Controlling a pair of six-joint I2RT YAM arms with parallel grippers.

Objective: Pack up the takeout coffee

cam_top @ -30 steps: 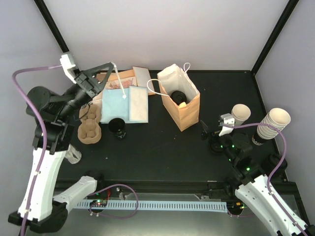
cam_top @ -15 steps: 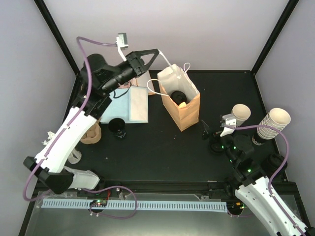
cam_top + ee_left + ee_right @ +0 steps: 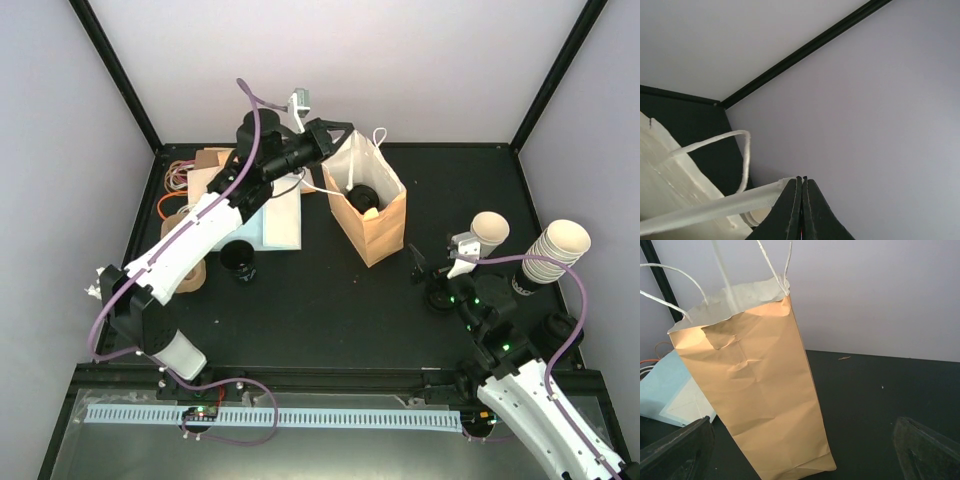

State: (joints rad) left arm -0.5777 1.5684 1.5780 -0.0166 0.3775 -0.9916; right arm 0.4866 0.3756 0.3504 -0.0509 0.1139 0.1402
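At the table's back edge, the left gripper (image 3: 802,185) is pinched tight on one white straw over the lone brown paper bag (image 3: 375,232), while the right gripper (image 3: 800,450) hangs with fingers spread wide and empty. A round black lid showing inside the bag appears to be the takeout coffee (image 3: 362,194), so the loading looks done; lifting or closing the bag seems to remain. Off to the right stand one single cream cup (image 3: 489,229) and one stack of cups (image 3: 553,252).

Bright, even light; soft shadows, sharp focus.
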